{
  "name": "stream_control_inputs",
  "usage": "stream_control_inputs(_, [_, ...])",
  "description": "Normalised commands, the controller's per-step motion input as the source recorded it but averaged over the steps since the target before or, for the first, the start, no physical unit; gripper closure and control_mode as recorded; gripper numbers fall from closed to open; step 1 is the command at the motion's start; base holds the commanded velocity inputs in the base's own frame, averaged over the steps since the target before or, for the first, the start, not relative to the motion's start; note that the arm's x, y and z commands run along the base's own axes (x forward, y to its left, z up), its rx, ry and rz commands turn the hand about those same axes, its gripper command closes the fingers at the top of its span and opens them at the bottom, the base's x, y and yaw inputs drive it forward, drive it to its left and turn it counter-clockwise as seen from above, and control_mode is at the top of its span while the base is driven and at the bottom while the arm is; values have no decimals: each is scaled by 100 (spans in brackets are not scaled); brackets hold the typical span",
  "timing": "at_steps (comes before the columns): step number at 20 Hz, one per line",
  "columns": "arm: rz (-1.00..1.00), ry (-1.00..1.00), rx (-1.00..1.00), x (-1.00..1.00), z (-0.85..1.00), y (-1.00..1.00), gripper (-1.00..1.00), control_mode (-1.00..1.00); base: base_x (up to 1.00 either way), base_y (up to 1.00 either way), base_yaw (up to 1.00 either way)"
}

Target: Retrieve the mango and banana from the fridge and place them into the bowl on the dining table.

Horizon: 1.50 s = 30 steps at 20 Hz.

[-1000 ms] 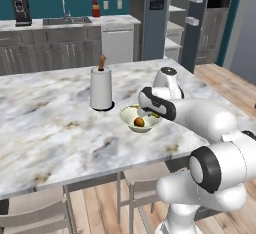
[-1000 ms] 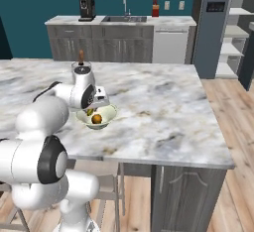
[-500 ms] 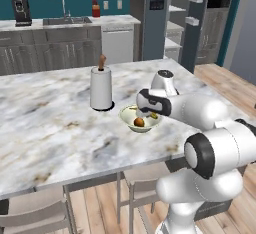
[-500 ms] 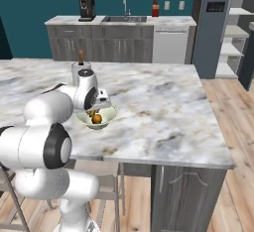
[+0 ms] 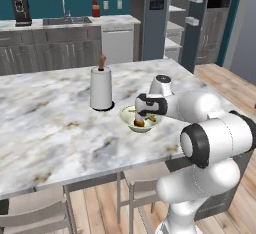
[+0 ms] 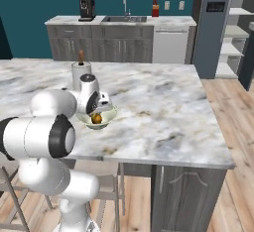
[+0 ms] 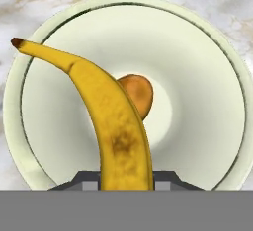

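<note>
Banana (image 7: 116, 126) is pinched in my hand (image 5: 140, 119), in the centre of the hand view, over the bowl (image 7: 207, 67) where the mango (image 7: 138, 94) lies. Risk: if I let go too high, it may bounce over the rim onto the worktop (image 5: 50, 128).

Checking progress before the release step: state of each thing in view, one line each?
banana: held in the shut gripper, over the bowl, tip reaching its rim
mango: lying in the bowl
bowl: upright on the dining table, beside the paper towel roll
paper towel roll: standing upright
fridge: door open, shelves showing
</note>
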Motion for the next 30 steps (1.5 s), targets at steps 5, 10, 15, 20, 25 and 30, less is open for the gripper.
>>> stream_control_inputs(5, [0,0,0,31,-16,0,100,-100,0,0,0])
stream_control_inputs(10, [0,0,0,16,-18,0,100,-100,0,0,0])
stream_control_inputs(15, [0,0,0,18,-24,0,100,-100,0,0,0])
stream_control_inputs(20, [0,-2,0,36,-20,0,100,-100,0,0,0])
stream_control_inputs(25, [0,-5,0,16,-12,0,-100,-100,0,0,0])
stream_control_inputs(30, [0,-3,0,-2,-1,0,-100,-100,0,0,0])
